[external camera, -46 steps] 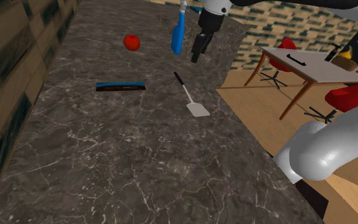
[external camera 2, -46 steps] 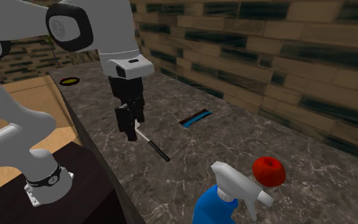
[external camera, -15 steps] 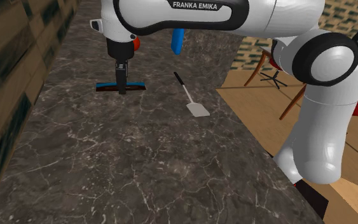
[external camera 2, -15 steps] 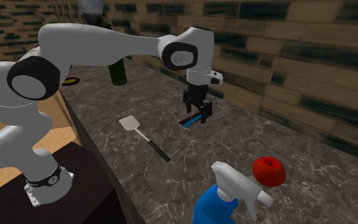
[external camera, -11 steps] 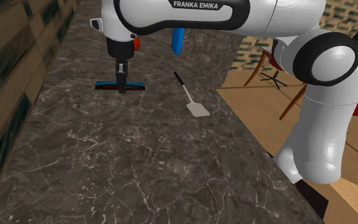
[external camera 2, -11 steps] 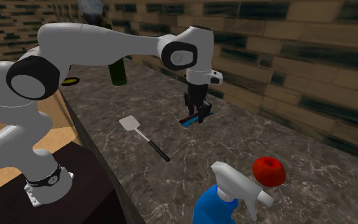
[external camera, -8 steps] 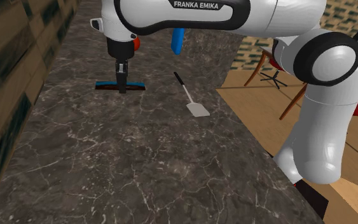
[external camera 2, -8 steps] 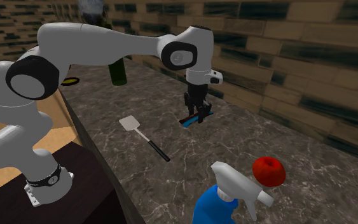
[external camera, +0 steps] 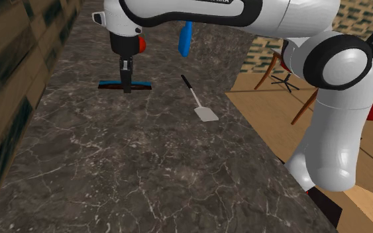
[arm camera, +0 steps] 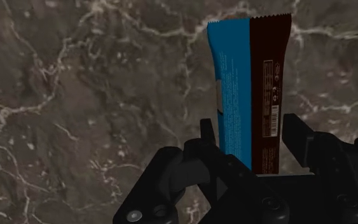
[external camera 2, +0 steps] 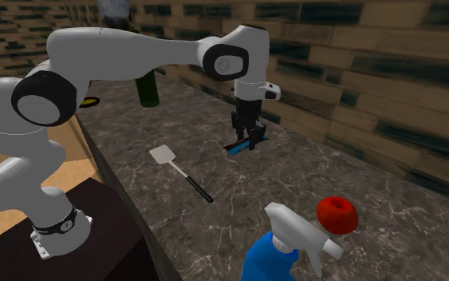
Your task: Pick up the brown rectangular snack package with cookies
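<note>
On the dark, white-veined marble countertop [external camera: 145, 172], places are given here from the grey flat-bladed spatula with a thin black handle [external camera: 207, 114], which lies flat near the counter's right edge in the shoulder view. Well to the spatula's left and slightly farther back is the long rectangular snack package [external camera: 142, 85], dark brown with a bright blue strip along one long side, and it looks level. The all-black two-finger gripper [external camera: 126, 85] points straight down across the package's middle. In the wrist view both fingers [arm camera: 298, 140] press against its long edges and are clamped on it. I cannot tell whether the package rests on the stone or is just off it. Behind the spatula and to its left, a round red apple [external camera: 141, 44] is partly hidden by the white wrist. Straight behind the spatula, farther back, is a blue spray bottle [external camera: 186, 38]. To the spatula's right, off the counter, a wooden table with slanted legs [external camera: 317, 69] stands on a wooden floor
</note>
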Controlling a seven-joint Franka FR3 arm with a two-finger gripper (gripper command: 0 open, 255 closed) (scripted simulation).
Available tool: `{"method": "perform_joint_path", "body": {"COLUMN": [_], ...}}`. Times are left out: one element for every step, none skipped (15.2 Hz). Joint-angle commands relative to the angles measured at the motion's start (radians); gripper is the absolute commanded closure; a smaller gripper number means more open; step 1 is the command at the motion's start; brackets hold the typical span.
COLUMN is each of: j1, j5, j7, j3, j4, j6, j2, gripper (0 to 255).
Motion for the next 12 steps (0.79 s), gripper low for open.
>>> {"method": "perform_joint_path", "body": {"j1": [0.003,0.005,0.008,0.011,0.013,0.017,0.02,0.024,0.028,0.032,0.033,0.033], "j5": [-0.001,-0.002,-0.003,-0.004,-0.006,-0.008,-0.009,-0.011,-0.014,-0.016,-0.017,-0.017], "j7": [-0.001,-0.001,-0.002,-0.002,-0.002,-0.002,-0.002,-0.002,-0.003,-0.003,-0.003,-0.003], "j3": [0.0,0.0,0.0,0.0,0.0,0.0,0.0,0.0,-0.001,-0.001,-0.001,-0.001], "j4": [0.035,0.055,0.074,0.095,0.117,0.139,0.163,0.187,0.214,0.241,0.245,0.245], "j6": [-0.031,-0.047,-0.063,-0.079,-0.095,-0.112,-0.13,-0.147,-0.166,-0.185,-0.187,-0.188], "j2": [0.005,0.008,0.012,0.017,0.022,0.028,0.034,0.041,0.048,0.057,0.058,0.058], "gripper": [255,255,255,255,255,255,255,255,255,255,255,255]}}
